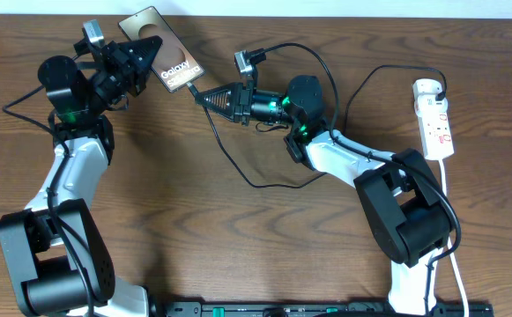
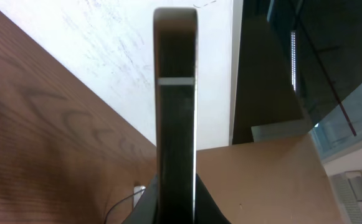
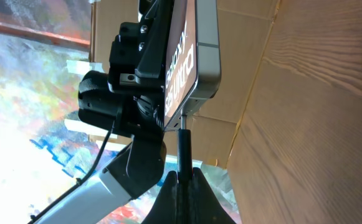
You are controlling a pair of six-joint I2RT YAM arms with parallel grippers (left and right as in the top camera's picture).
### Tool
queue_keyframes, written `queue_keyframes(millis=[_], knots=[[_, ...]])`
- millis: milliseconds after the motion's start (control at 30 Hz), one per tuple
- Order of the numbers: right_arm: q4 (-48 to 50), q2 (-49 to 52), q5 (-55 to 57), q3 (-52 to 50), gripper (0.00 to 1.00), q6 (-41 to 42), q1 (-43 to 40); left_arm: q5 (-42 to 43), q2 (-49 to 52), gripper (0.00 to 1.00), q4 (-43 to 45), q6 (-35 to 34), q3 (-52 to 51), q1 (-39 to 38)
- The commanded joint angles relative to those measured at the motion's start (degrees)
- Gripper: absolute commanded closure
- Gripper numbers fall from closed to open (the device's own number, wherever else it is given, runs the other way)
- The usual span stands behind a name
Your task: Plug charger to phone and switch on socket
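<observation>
the overhead view is evenly and softly lit from above; the brown wood-grain desk (image 1: 238, 238) carries only faint, diffuse shadows and no glare. in the left wrist view the flat bronze-brown phone (image 2: 176, 124) stands edge-on close to the lens, dark and blurred, with a thin bright glint down its right side against a washed-out white wall (image 2: 106, 50). the right wrist view's background is smeared and out of focus.

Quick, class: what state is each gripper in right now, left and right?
Left gripper: closed, holding the phone.
Right gripper: closed, holding the charger by its connector end, at the phone's edge.
</observation>
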Motion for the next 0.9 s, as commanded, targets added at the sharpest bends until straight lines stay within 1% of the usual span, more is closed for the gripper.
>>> queue_keyframes(millis=[0,433,867], knots=[[0.6,-0.1,0.9,1.2,0.99,0.5,-0.1,2.4,-0.7,0.93,0.8,1.8,0.5,-0.1],[0.5,-0.1,1.6,1.2,0.99,1.5,-0.1,2.6,-0.7,0.93,0.8,-0.6,0.5,-0.1],[0.5,-0.1,1.6,1.2,0.99,2.0,-0.1,2.7,-0.7,0.93,0.8,-0.6,0.5,-0.1]])
